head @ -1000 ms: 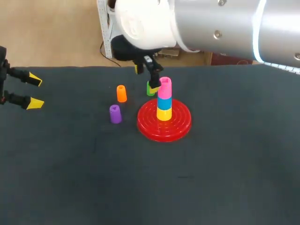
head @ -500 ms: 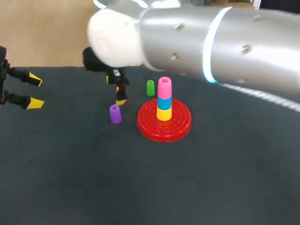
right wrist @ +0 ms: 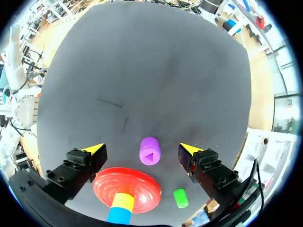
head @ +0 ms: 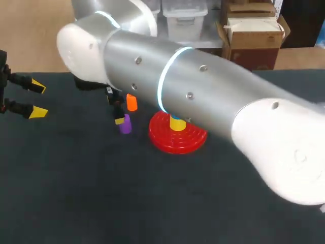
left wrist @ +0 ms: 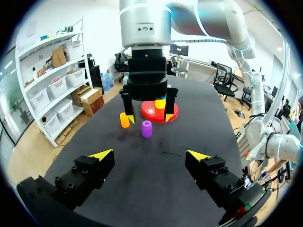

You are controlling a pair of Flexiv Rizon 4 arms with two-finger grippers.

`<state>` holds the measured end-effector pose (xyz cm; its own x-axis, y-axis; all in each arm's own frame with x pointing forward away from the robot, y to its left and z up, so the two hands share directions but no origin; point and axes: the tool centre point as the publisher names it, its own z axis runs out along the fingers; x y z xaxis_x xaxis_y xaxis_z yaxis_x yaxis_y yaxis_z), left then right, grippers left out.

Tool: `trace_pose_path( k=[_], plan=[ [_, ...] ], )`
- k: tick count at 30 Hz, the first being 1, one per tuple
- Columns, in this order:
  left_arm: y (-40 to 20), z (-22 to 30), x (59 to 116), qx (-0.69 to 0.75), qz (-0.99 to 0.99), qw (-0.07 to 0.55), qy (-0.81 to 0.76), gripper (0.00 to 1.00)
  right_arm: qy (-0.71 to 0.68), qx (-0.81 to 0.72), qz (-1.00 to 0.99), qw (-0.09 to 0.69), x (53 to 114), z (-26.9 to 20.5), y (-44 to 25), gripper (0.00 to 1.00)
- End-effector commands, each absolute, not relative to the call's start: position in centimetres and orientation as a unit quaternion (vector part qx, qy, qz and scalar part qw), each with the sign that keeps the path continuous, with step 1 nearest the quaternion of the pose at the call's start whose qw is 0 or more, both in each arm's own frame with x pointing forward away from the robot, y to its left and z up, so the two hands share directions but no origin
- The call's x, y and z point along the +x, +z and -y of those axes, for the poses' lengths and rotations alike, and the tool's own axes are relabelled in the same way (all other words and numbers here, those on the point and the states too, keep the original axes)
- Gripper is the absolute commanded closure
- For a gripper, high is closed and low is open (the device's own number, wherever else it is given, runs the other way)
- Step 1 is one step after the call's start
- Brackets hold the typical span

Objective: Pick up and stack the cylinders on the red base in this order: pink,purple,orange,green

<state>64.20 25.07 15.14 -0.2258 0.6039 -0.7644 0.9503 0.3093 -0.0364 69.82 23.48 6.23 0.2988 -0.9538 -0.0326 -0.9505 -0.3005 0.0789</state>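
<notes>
Right claw point(right wrist: 142, 149): released, fingers spread wide, gripping nothing. Purple cylinder point(right wrist: 150, 150) stands upright on the table point(head: 152, 203) between the two fingers, roughly centred. There's a gap on both sides, no contact. Can't tell how high the tips sit relative to its top.

What's crowding it:
- Orange cylinder point(left wrist: 125, 120) stands upright just beside one right finger, on its outer side. Can't tell whether they touch.
- Red base point(right wrist: 127, 184) is near the purple one, back behind the fingers. A yellow ring point(right wrist: 125, 200) sits lowest on its post with a blue ring point(right wrist: 118, 215) on top. The upper stack is hidden behind my right arm point(head: 203, 96) in the head view, and behind the claw body in the left wrist view.
- Green cylinder point(right wrist: 180, 197) stands upright just beside the base, toward the finger nearest orange and apart from purple.

Left claw point(left wrist: 150, 155): also released and empty. It's at the table's left edge, well apart from every piece, pointing toward them.
</notes>
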Motion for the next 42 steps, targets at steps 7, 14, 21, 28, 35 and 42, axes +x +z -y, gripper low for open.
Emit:
trace_pose_path(
  k=[7,14,21,28,35,42],
  plan=[
    [15.0,-25.1,64.2,0.527,-0.737,0.333,-0.261,0.00,-0.043,0.794,0.606,0.025,69.2,-22.1,5.2,0.00],
    [15.0,-25.1,64.2,0.527,-0.737,0.333,-0.261,0.00,-0.035,0.788,0.614,0.021,69.8,-22.4,4.3,0.00],
    [15.0,-25.1,64.2,0.527,-0.737,0.333,-0.261,0.00,-0.034,0.781,0.623,0.022,70.8,-21.9,3.9,0.00],
    [15.0,-25.1,64.2,0.527,-0.737,0.333,-0.261,0.00,-0.031,0.778,0.628,0.022,70.9,-21.6,3.1,0.02],
    [15.0,-25.1,64.2,0.527,-0.737,0.333,-0.261,0.00,-0.033,0.772,0.634,0.006,71.2,-21.6,2.4,0.26],
    [15.0,-25.1,64.2,0.527,-0.737,0.333,-0.261,0.00,-0.029,0.770,0.637,0.006,71.1,-21.5,2.1,0.69]
  ],
)
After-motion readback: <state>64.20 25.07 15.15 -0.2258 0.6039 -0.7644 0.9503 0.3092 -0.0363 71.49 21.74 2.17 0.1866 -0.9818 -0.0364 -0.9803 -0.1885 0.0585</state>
